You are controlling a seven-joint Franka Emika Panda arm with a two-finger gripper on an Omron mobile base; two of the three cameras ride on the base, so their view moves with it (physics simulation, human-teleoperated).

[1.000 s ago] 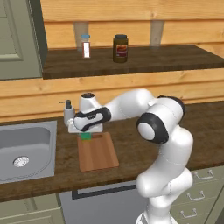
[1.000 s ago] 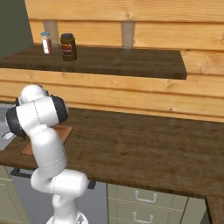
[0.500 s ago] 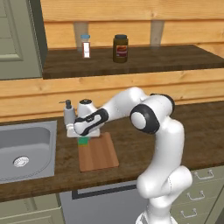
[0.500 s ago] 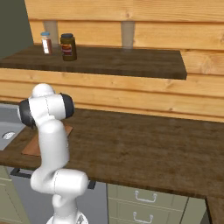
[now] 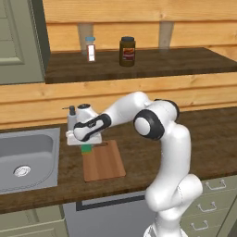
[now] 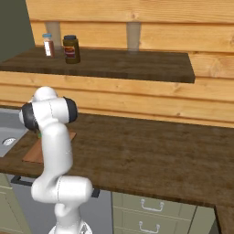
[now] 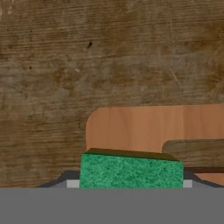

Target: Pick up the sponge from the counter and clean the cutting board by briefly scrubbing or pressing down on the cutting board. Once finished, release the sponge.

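The green sponge [image 5: 86, 148] hangs under my white hand at the far left corner of the cutting board [image 5: 104, 163]. My gripper [image 5: 85, 144] is shut on it. In the hand view the sponge [image 7: 131, 171] sits close up between my fingertips, its green top facing the camera, and my gripper [image 7: 131, 183] closes on its two ends. Beyond it lies the board's rounded corner [image 7: 131, 127] with the handle slot [image 7: 194, 151]. The dark counter [image 5: 208, 139] carries the board. In the right base view my arm hides the hand, and part of the board [image 6: 34, 154] shows.
The steel sink [image 5: 28, 157] lies just left of the board. A soap dispenser [image 5: 71, 118] stands right behind my hand. The higher shelf [image 5: 148, 65] holds a dark jar [image 5: 127, 52] and a small shaker [image 5: 90, 48]. Wood wall boards rise behind the counter.
My hand has shifted a little to the left and down with the sponge still in it. The elbow has shifted only slightly. The board has not moved.
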